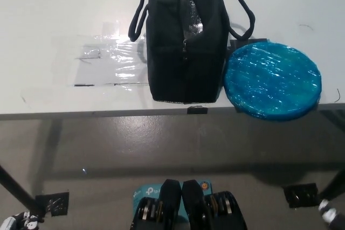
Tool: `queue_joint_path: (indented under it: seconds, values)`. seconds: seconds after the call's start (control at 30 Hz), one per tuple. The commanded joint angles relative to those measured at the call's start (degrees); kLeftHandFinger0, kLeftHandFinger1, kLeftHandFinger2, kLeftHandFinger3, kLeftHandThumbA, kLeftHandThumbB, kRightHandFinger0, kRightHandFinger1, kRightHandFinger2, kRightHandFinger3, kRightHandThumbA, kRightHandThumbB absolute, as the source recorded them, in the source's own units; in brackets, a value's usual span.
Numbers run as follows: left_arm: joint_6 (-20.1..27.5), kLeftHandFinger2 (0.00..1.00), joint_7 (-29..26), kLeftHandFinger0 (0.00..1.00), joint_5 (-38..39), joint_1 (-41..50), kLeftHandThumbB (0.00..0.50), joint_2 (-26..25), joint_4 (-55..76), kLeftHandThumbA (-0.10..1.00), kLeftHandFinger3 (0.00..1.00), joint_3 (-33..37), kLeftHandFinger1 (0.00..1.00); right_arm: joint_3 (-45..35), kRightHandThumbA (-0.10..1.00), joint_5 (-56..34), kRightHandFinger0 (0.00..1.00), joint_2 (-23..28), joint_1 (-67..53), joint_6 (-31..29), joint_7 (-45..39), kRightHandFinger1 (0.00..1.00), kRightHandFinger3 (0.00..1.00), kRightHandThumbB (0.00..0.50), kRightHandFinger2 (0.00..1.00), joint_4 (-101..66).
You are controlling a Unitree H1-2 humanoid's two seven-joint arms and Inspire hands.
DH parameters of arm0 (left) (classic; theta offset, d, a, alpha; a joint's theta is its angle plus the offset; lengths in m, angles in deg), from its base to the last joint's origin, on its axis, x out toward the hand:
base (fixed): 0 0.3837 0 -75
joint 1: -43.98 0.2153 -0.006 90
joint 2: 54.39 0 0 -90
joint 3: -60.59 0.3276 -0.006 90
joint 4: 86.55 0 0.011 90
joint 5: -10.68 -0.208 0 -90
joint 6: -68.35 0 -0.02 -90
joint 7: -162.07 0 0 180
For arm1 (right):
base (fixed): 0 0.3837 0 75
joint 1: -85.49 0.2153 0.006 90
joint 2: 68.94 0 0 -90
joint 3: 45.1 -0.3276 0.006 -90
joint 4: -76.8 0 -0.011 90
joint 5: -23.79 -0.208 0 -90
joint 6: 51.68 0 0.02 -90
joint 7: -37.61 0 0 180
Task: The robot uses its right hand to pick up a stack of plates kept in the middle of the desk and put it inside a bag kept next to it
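A stack of plates (272,79) wrapped in shiny blue film lies on the white desk (64,4), right of centre, its front rim slightly over the desk's front edge. Beside it on its left stands a black bag (186,41) with two looped handles, its top zip gap showing something shiny inside; bag and plates nearly touch. Only a sliver of my white left hand (16,222) shows, in the bottom left corner, far below the desk. A small pale-and-dark piece that may be my right hand (330,212) shows at the bottom right edge. Neither hand is near the plates.
Clear plastic sheeting (108,60) is taped flat to the desk left of the bag. Black desk legs with taped feet (51,203) stand on the grey floor at lower left and lower right (299,193). The desk's front edge runs across the middle of the picture.
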State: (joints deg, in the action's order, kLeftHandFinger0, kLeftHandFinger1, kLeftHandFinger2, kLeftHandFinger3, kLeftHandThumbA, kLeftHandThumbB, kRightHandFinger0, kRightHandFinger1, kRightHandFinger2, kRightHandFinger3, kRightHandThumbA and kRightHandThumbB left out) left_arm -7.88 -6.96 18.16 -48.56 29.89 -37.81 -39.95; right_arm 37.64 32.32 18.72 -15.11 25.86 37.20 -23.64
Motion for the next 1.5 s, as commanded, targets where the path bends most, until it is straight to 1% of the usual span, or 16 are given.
queue_joint_path:
  seconds: [0.0,0.07,0.13,0.17,0.2,0.33,0.43,0.47,0.53,0.57,0.8,0.87,1.1,1.17,1.3,1.47]
  values:
    - [1.7,0.17,0.7,0.0,0.9,0.1,0.5,-1.9,1.6,-0.1,0.19,-0.8,0.02,0.6,0.66,9.8,1.0,6.2,4.4,5.3,-4.3,1.0,1.0,0.371,1.0,-11.5]
    - [1.8,0.16,0.5,0.0,0.6,0.3,0.5,-2.0,2.2,-0.1,0.19,-0.7,0.0,1.1,0.65,10.6,1.0,8.5,7.2,8.8,-6.6,1.0,1.0,0.367,1.0,-15.6]
    - [1.8,0.16,0.5,0.0,0.6,0.3,0.5,-2.0,2.3,-0.1,0.19,-0.7,0.0,1.6,0.65,10.7,1.0,9.0,7.3,9.7,-6.5,1.0,1.0,0.367,1.0,-16.1]
    - [1.4,0.16,0.5,0.0,0.9,0.2,0.5,-1.9,2.2,-0.1,0.2,-0.9,0.0,2.2,0.69,11.4,1.0,10.3,9.4,13.0,-8.4,1.0,1.0,0.379,1.0,-18.1]
    - [1.5,0.16,0.4,0.0,0.8,0.0,0.5,-2.0,1.7,-0.1,0.21,-0.8,0.01,2.6,0.65,11.8,1.0,11.0,10.5,13.6,-9.0,1.0,1.0,0.376,1.0,-18.5]
    - [1.8,0.17,0.9,0.0,1.1,0.2,0.5,-2.0,2.0,-0.1,0.21,-0.9,0.01,4.8,0.57,16.5,1.0,13.3,13.9,14.8,-11.1,1.0,1.0,0.378,1.0,-19.5]
    - [0.5,0.16,0.5,0.0,1.3,0.6,0.5,-1.8,2.6,-0.1,0.19,-1.0,0.02,6.4,0.52,17.4,1.0,15.1,16.6,16.6,-13.7,1.0,1.0,0.401,1.0,-20.3]
    - [0.7,0.16,0.7,0.0,1.3,0.6,0.5,-1.9,2.5,-0.1,0.19,-1.0,0.01,6.9,0.53,17.9,1.0,15.5,18.1,17.9,-14.5,1.0,1.0,0.423,1.0,-20.2]
    - [1.2,0.16,0.5,0.0,0.8,0.4,0.5,-2.0,1.9,-0.1,0.21,-0.7,0.01,7.8,0.58,19.1,1.0,16.6,20.9,15.7,-14.3,1.0,1.0,0.443,1.0,-18.3]
    - [1.5,0.16,0.6,0.0,0.8,0.4,0.5,-2.0,1.6,-0.1,0.21,-0.7,0.01,8.5,0.56,19.4,1.0,17.2,22.7,16.2,-15.1,1.0,1.0,0.459,1.0,-17.7]
    - [2.0,0.18,0.6,0.0,0.4,0.2,0.5,-2.5,1.8,-0.1,0.21,-0.5,0.02,13.3,0.6,21.4,1.0,17.9,27.2,14.7,-16.9,1.0,1.0,0.484,1.0,-12.3]
    - [1.7,0.18,0.9,0.0,0.9,0.2,0.5,-2.4,1.9,-0.1,0.21,-0.6,0.02,14.8,0.65,23.0,1.0,18.0,27.9,13.2,-16.5,1.0,1.0,0.5,1.0,-10.3]
    - [0.2,0.16,0.6,0.0,0.9,0.4,0.5,-2.3,2.5,-0.1,0.19,-0.7,0.0,18.2,0.72,27.3,1.0,17.1,29.6,13.7,-16.1,1.0,1.0,0.5,1.0,-5.2]
    - [0.4,0.15,0.7,0.0,1.0,0.3,0.5,-2.3,2.4,-0.1,0.18,-0.7,0.0,19.3,0.79,29.3,1.0,17.0,29.5,14.1,-16.1,1.0,1.0,0.5,1.0,-4.1]
    - [1.3,0.13,0.7,0.0,0.6,0.2,0.5,-2.5,2.3,-0.1,0.2,-0.5,0.0,20.6,0.86,32.0,1.0,16.2,28.8,13.5,-14.5,1.0,1.0,0.5,1.0,-2.3]
    - [1.4,0.14,0.8,0.0,0.7,0.4,0.5,-2.4,2.6,-0.1,0.2,-0.5,0.0,20.6,0.87,33.1,1.0,16.4,29.1,14.0,-14.5,1.0,1.0,0.5,1.0,-1.5]
